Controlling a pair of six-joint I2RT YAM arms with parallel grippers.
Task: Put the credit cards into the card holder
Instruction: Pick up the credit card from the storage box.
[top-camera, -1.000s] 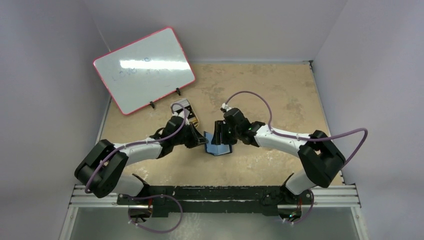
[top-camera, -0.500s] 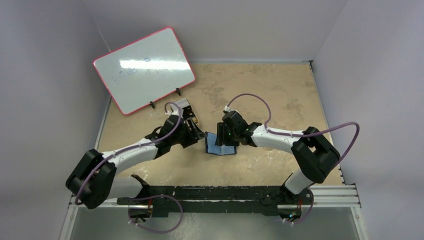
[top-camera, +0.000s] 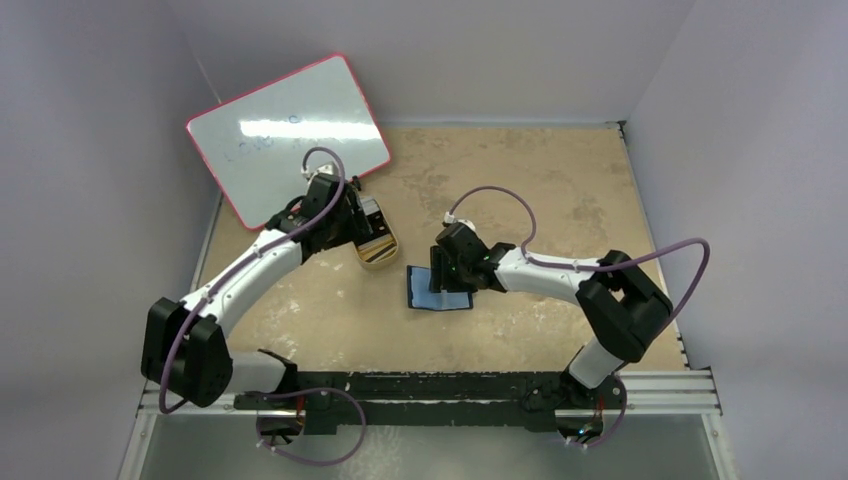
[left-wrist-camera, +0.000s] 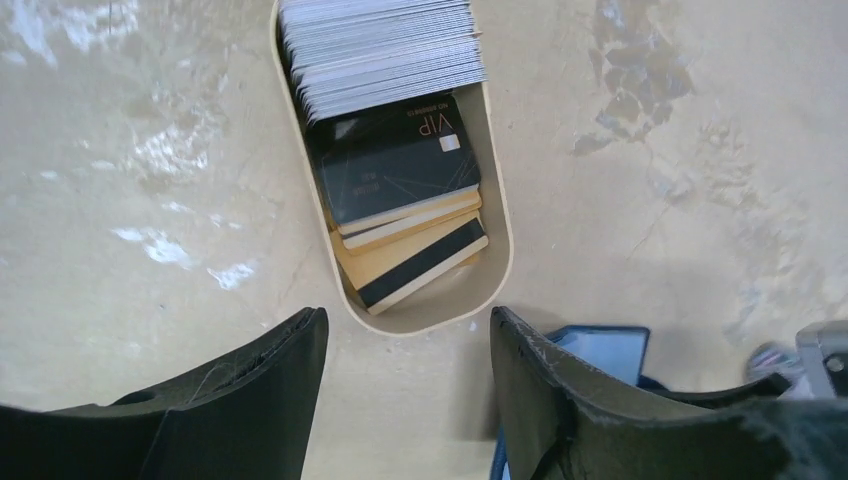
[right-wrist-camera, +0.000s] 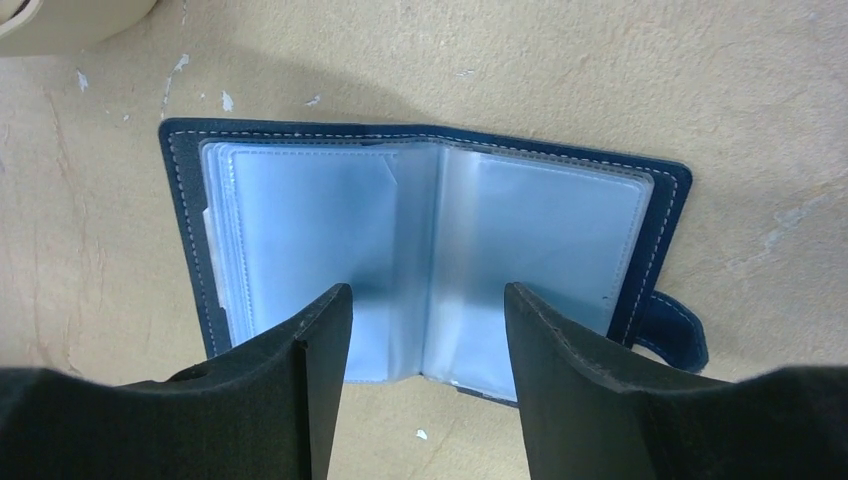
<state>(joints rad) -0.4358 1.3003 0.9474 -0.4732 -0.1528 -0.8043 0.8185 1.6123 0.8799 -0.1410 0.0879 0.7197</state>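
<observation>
Navy-blue bifold card holder (right-wrist-camera: 430, 250), glossy sleeves, is noted spread flat at 12 o'clock beneath the open, empty right end effector (right-wrist-camera: 428, 300).

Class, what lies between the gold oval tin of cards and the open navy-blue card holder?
Only bare tan tabletop separates the gold oval tin from the navy-blue card holder, as the top view shows.

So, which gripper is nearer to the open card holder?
Right. The right gripper hangs directly over the card holder, jaws open; the left gripper is off to its left, at the oval tin.
</observation>
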